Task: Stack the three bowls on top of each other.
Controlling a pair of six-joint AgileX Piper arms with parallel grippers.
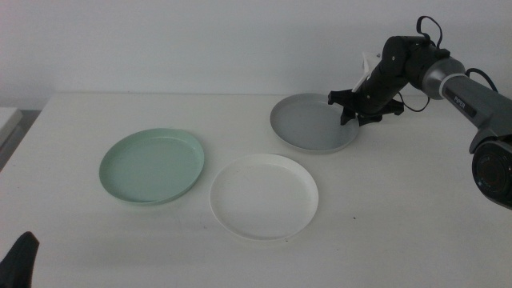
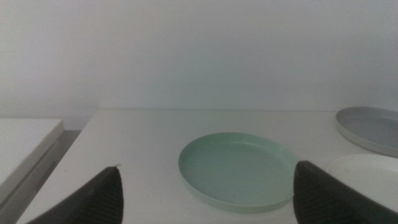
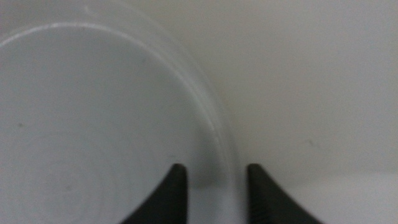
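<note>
Three bowls lie apart on the white table. The mint green bowl (image 1: 152,166) (image 2: 239,168) is at the left. The white bowl (image 1: 264,196) (image 2: 367,171) is nearest the front, in the middle. The grey bowl (image 1: 314,122) (image 2: 368,126) (image 3: 87,118) is at the back right. My right gripper (image 1: 358,112) (image 3: 213,177) is at the grey bowl's far right rim, one jaw inside the bowl and one outside, closing on the rim. My left gripper (image 1: 20,260) (image 2: 208,167) waits open at the front left corner, short of the green bowl.
The right arm (image 1: 448,80) reaches in over the table's back right corner, with a cable looped above it. A lower white surface (image 2: 25,146) adjoins the table's left edge (image 1: 36,120). A white wall stands behind the table.
</note>
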